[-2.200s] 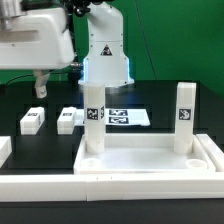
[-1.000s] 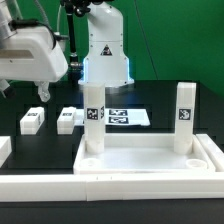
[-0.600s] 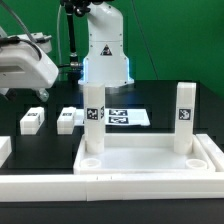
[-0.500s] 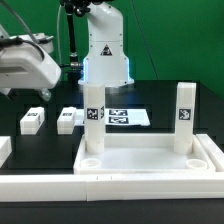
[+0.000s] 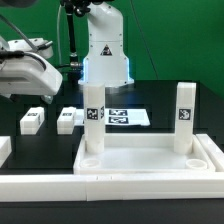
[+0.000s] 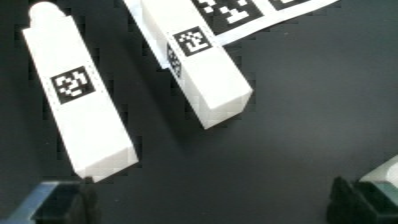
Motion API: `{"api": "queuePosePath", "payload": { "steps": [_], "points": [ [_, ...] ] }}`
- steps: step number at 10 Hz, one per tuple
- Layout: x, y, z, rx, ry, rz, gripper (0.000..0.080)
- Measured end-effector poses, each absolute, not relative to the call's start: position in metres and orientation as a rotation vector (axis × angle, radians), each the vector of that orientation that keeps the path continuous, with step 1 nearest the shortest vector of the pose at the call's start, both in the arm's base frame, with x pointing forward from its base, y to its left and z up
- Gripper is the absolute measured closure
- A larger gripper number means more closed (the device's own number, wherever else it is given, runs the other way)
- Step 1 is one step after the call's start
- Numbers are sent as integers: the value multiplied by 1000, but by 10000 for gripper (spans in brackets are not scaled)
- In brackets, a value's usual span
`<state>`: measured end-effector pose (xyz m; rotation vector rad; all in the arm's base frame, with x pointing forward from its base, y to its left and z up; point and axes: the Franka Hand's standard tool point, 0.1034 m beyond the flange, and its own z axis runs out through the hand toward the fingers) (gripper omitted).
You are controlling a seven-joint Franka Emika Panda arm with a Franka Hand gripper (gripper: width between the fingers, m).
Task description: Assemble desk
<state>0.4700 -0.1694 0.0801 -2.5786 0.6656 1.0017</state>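
Now gripper (image 6: 214, 200) wide open, empty, hovering. Loose leg (image 6: 80, 100) flat below, just off jaw centre, long axis approx crosswise to jaw line; 2nd leg (image 6: 205, 65) alongside.

White, glossy-shelled arm (image 5: 106, 35).
Black cables (image 5: 68, 25) run beside its column, which bears a dark triangular mark (image 5: 104, 50); fingers (image 6: 54, 203) dark.

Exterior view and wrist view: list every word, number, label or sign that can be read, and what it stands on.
No words or numbers are readable in either view.
Black-and-white square tags, patterns rather than text: on both upright legs, both loose legs and the marker board.
Small dark mark on the arm's base: too small to read.
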Motion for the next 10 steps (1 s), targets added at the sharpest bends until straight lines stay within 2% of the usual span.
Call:
{"api": "queuePosePath", "payload": {
  "steps": [3,8,10],
  "points": [
    [455,-148,70,-2521,670,992,151],
    [451,-147,69,-2515,671,1001,151],
    [436,-134,56,-2502,673,1042,151]
  ]
}}
